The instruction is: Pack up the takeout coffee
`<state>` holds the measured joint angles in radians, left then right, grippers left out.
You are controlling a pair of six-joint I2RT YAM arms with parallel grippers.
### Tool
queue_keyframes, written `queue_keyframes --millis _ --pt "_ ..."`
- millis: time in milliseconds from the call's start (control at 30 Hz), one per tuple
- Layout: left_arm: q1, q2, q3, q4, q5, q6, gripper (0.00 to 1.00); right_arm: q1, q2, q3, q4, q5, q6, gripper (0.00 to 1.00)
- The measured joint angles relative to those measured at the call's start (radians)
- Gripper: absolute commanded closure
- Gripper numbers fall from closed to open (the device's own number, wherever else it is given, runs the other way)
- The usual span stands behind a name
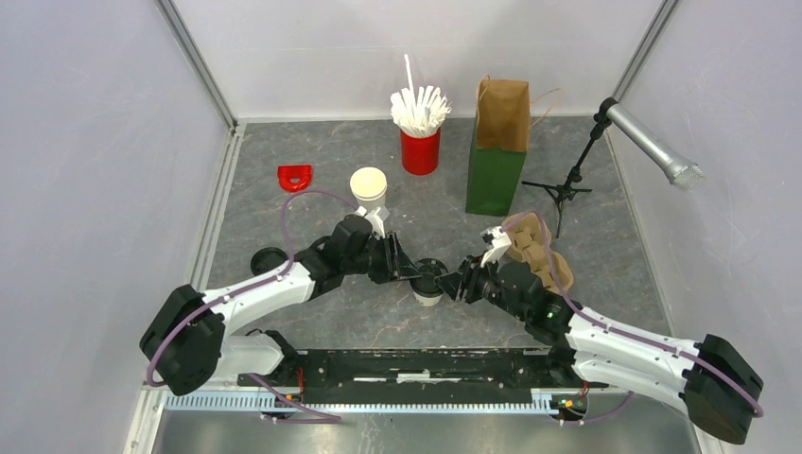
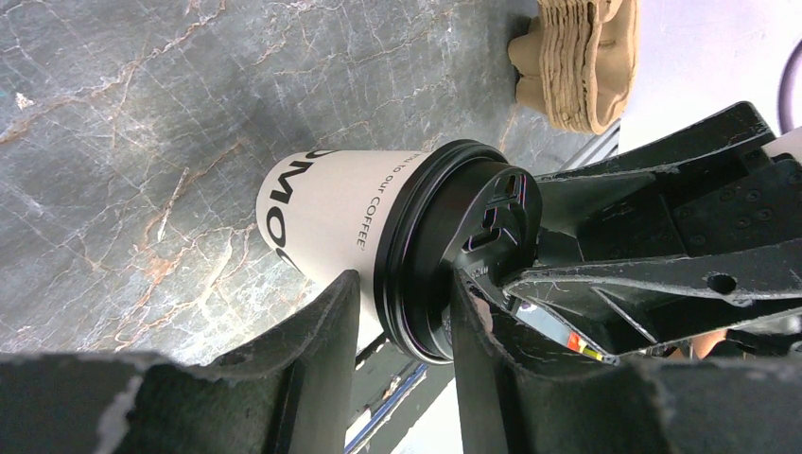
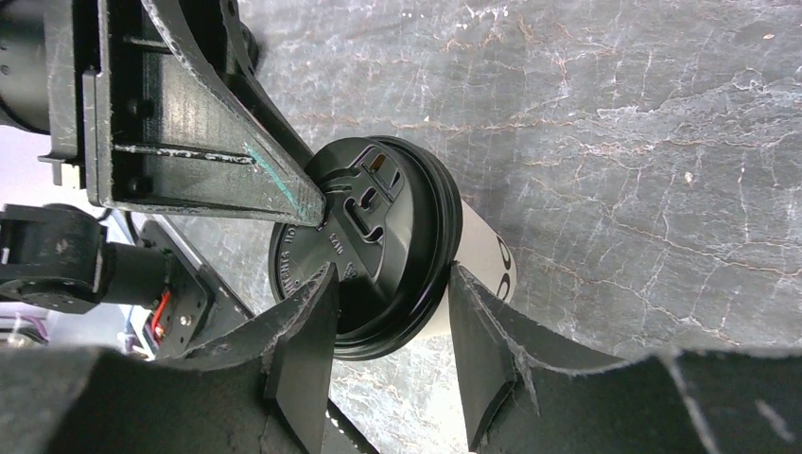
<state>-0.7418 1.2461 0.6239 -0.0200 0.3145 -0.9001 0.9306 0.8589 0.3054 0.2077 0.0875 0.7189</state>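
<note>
Top external view puts the takeout coffee (image 1: 427, 295) at the middle of the frame on the grey worktop (image 1: 322, 142), where the two arms meet; whether it stands or is lifted I cannot tell. The left gripper (image 2: 405, 284) is clamped across the rim of the black lid (image 2: 473, 227), one finger on the paper wall and one on the lid's top. The right gripper (image 3: 390, 274) straddles the same rim, but I cannot tell whether it presses. Above centre stand a stack of white cups (image 1: 369, 184), a red pot (image 1: 421, 151) and a paper bag (image 1: 496, 161). Cardboard carriers (image 1: 537, 248) lie right of centre.
</note>
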Motion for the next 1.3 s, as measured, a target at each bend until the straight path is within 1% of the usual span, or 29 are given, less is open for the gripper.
queue_keyframes --millis 167,300,433,533,600,700,833,933,1000,1067,1133,1300 --pt "0.000 0.015 0.005 0.001 0.001 0.000 0.54 -0.003 -0.018 -0.117 0.179 0.003 0.025 0.51" --pt "0.000 0.025 0.004 0.006 0.002 0.000 0.55 -0.005 0.008 -0.186 0.336 0.003 0.040 0.52" --pt "0.000 0.024 -0.010 0.026 0.001 -0.001 0.55 -0.008 0.042 -0.211 0.422 0.005 0.044 0.53" --pt "0.000 0.021 -0.021 0.044 0.000 -0.001 0.55 -0.008 0.045 -0.221 0.446 0.010 0.047 0.52" --pt "0.000 0.019 -0.026 0.054 0.001 -0.001 0.55 -0.008 0.042 -0.222 0.445 0.011 0.047 0.49" --pt "0.000 0.007 -0.028 0.058 0.000 -0.001 0.53 -0.007 0.017 -0.186 0.365 0.019 0.024 0.40" --pt "0.000 -0.013 -0.024 0.045 -0.002 0.000 0.44 -0.012 0.004 -0.040 0.106 0.045 -0.076 0.29" --pt "0.000 -0.023 -0.004 -0.016 -0.005 0.002 0.39 -0.025 0.016 0.080 -0.042 0.058 -0.155 0.21" --pt "0.000 -0.030 0.022 -0.074 -0.011 0.008 0.34 -0.029 0.024 0.160 -0.108 0.071 -0.204 0.21" --pt "0.000 -0.036 0.068 -0.140 -0.026 0.031 0.31 -0.030 0.027 0.235 -0.162 0.079 -0.255 0.27" --pt "0.000 -0.047 0.127 -0.196 -0.048 0.058 0.30 -0.030 0.029 0.288 -0.197 0.078 -0.303 0.31" --pt "0.001 -0.114 0.224 -0.269 -0.134 0.117 0.30 -0.029 0.076 0.350 -0.272 0.026 -0.369 0.36"
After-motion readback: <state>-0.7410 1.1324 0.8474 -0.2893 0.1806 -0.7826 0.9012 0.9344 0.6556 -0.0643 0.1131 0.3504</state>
